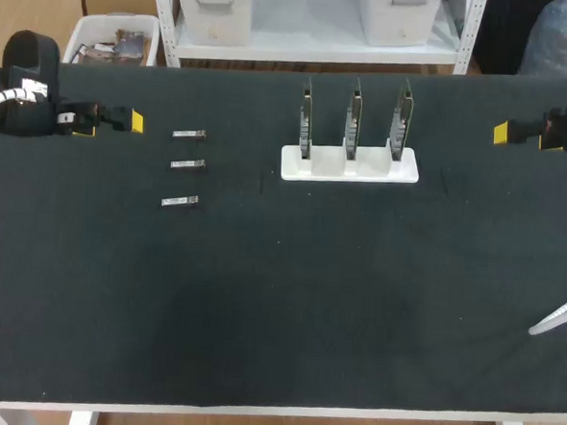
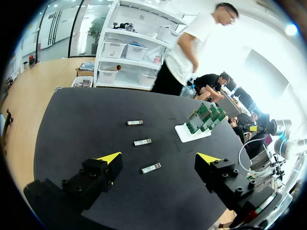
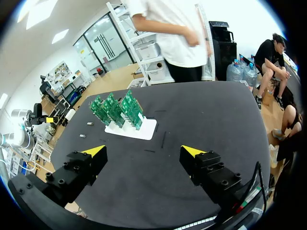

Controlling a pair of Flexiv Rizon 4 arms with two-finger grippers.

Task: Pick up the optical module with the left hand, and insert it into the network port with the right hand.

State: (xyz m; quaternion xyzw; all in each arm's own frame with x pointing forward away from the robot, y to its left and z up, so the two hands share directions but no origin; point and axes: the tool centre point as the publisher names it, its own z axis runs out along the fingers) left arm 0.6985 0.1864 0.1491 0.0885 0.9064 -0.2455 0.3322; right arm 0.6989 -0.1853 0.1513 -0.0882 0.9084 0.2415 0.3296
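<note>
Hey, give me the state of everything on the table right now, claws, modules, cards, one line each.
Left claw: open, empty.
Right claw: open, empty.
Three optical modules: lying flat on the table, untouched.
Three network cards: upright in the white stand.

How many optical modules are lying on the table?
3, in a column left of the white stand: the far module, the middle module, the near module. None seems hidden.
</note>
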